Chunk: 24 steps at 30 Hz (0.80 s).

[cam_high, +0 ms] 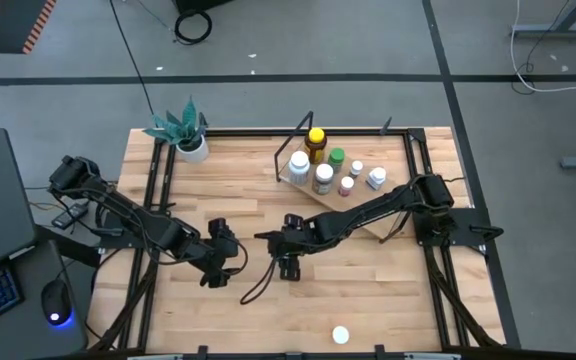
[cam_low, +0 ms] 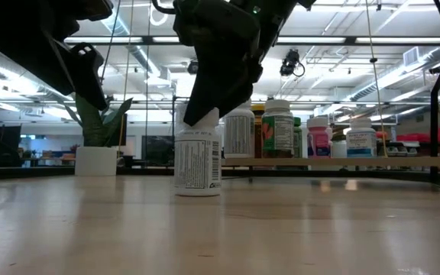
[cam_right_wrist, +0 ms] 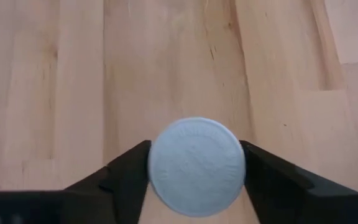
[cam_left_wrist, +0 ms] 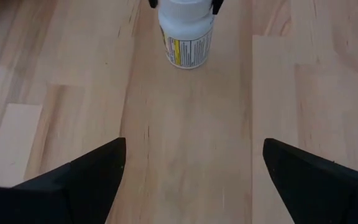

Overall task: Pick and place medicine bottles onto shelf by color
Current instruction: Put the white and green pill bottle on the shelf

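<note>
At mid-worktop (cam_high: 268, 310), a white bottle (cam_low: 197, 160) is grasped at its cap by the right gripper (cam_right_wrist: 196, 163) fingers; likely light, rigid, slick plastic; left gripper (cam_left_wrist: 191, 168) fingers released nearby.

Right pincer (cam_right_wrist: 194, 171) seen from above, both fingers (cam_right_wrist: 126, 171) touching white bottle cap (cam_right_wrist: 196, 166), wooden tabletop (cam_right_wrist: 166, 62) beneath

From my console the table (cam_high: 368, 290) is evenly lit from overhead, with ceiling strip lights (cam_low: 403, 72) glaring bright in the low view. There the arms read as near-black silhouettes against the room, and the nearest wood is soft and out of focus. Both wrist views are bright, with only faint shadows.
</note>
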Available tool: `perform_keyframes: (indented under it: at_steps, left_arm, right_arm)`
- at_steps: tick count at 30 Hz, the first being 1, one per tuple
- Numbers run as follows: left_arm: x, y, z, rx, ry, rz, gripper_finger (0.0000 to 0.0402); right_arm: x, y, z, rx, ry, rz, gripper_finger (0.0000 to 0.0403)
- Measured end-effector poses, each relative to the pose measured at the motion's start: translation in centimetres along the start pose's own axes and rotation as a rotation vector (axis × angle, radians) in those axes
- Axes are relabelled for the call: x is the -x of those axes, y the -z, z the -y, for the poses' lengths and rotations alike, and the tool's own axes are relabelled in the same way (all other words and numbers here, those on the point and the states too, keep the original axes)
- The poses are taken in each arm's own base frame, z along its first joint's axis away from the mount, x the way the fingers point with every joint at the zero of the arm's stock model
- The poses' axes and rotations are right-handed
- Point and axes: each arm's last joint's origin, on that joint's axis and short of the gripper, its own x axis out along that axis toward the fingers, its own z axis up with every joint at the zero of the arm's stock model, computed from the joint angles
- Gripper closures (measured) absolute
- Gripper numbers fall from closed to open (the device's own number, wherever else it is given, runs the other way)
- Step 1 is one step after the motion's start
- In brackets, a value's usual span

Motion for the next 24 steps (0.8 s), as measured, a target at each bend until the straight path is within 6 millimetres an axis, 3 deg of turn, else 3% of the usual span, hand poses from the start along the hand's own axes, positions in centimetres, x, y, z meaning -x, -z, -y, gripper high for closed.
perform_keyframes:
  at_steps: [3,10,14,20,24]
  left_arm:
    - [0.0,0.0,0.0,0.000,0.000,0.000,0.0017]
    - [0.0,0.0,0.0,-0.003,-0.008,0.004,0.0017]
    - [-0.1,-0.1,-0.3,0.005,-0.036,0.015,0.0017]
    - [-0.3,-0.4,-0.8,0.035,-0.066,0.024,0.0017]
    - [-0.2,-0.6,-0.9,0.061,-0.113,0.069,0.0017]
  right_arm:
    - [0.0,-0.2,-0.2,0.009,-0.025,0.015,0.0194]
    - [0.7,-0.4,-0.2,0.010,-0.035,0.029,0.0194]
    - [3.4,-0.6,0.3,-0.021,-0.025,0.020,0.0194]
    - [9.1,0.1,1.5,-0.159,0.091,0.004,0.0191]
    - [11.4,1.9,2.4,-0.289,0.133,0.028,0.0186]
